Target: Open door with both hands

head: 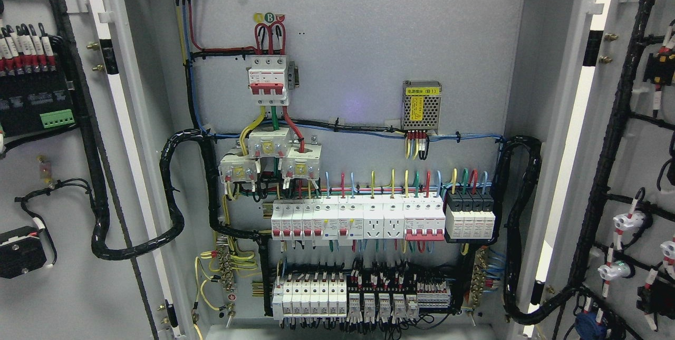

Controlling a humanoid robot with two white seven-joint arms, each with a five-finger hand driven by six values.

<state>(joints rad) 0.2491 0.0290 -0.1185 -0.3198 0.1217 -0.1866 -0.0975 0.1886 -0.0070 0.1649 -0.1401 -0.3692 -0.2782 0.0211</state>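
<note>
An electrical cabinet stands in front of me with both doors swung wide. The left door shows its inner face at the picture's left, carrying black modules and cable looms. The right door shows its inner face at the right, with black conduit and white fittings. Between them the grey back panel is exposed. Neither of my hands nor arms appears in the head view.
On the panel sit a red-and-white main breaker, a small mesh power supply, a row of breakers and lower relays. Thick black cable bundles loop to each door.
</note>
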